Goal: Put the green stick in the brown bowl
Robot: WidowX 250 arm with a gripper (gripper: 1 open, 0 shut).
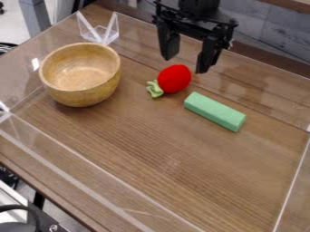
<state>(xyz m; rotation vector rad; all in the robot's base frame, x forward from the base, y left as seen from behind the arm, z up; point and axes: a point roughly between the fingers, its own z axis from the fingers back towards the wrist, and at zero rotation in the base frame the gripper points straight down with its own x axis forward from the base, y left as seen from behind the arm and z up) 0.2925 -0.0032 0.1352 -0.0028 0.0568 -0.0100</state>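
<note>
Green stick (pixel 215 111) lies flat on wooden tabletop (pixel 169 172), right of centre, angled slightly, apart from everything. Just left of it, red strawberry toy (pixel 173 78), green leaves toward bowl side. Brown bowl (pixel 80 74) stands upright at left, well apart from stick; inside pale, nothing in it. Gripper (pixel 183 54) hangs over strawberry toy, pointing down, jaws spread wide, holding nothing. Clear plastic walls (pixel 97 32) ring table.

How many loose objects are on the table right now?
3. The brown bowl sits at the left, the red strawberry toy lies in the middle under the gripper, and the green stick lies to its right. None appears hidden.
</note>
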